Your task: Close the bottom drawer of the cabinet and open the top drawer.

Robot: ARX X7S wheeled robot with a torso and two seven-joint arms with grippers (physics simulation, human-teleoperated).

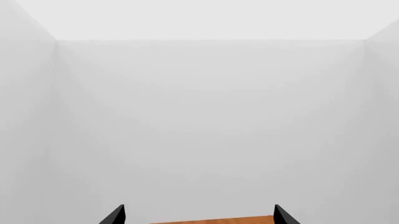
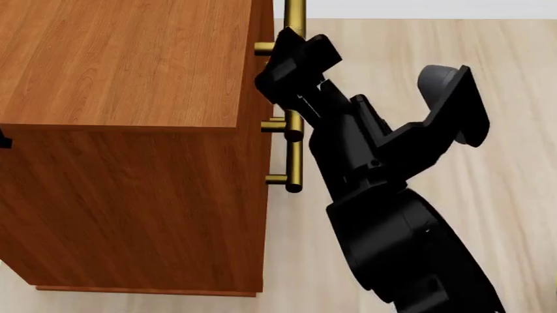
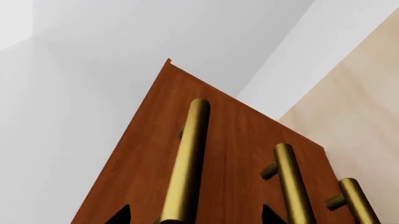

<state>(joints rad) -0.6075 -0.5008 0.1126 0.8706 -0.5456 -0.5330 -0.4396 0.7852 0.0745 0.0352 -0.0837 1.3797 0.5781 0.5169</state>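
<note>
Bottom drawer looks shut; top drawer not yet opened.

On the cabinet point(image 2: 130, 72) front, the right gripper point(image 3: 194, 215), fingers spread, straddles the top drawer's handle point(image 3: 187, 163); all three handles look flush. Left gripper point(image 1: 198, 215) fingers spread, empty.

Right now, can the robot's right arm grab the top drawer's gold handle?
Probably yes. The right gripper is right at the top drawer's handle, and the wrist view shows the bar between its fingertips with nothing blocking. Whether it has squeezed shut yet is unclear.
</note>
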